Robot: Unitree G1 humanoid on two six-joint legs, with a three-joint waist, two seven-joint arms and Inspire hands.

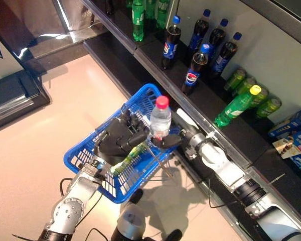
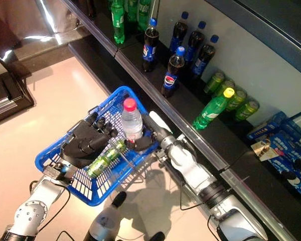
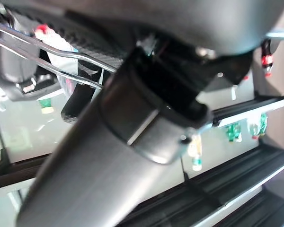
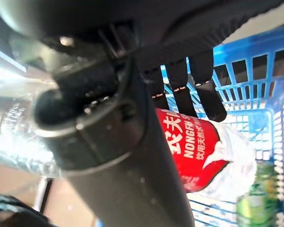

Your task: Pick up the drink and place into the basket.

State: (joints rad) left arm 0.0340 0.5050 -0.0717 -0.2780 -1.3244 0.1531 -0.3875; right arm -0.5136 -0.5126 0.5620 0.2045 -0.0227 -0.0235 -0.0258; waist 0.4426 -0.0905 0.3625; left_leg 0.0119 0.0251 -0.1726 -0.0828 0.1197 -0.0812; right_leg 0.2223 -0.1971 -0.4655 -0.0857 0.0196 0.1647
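My right hand (image 1: pixel 166 140) is shut on a clear water bottle (image 1: pixel 160 119) with a pink cap and red label, held upright over the blue basket (image 1: pixel 83 150). The right wrist view shows my fingers (image 4: pixel 199 87) curled round the bottle's red label (image 4: pixel 191 156) with the basket's mesh behind it. My left hand (image 1: pixel 119 138) is shut on the basket's thin wire handles (image 3: pixel 47 49) and holds the basket up in front. Green drinks (image 1: pixel 133 153) lie inside the basket.
A dark shelf (image 1: pixel 155 70) runs along the right with dark cola bottles (image 1: pixel 193 73), green bottles (image 1: pixel 137 20), a standing green bottle with a yellow cap (image 1: pixel 236 106) and green cans (image 1: pixel 251 88). Blue boxes (image 1: pixel 296 135) lie at the far right. Pale floor (image 1: pixel 65 105) lies to the left.
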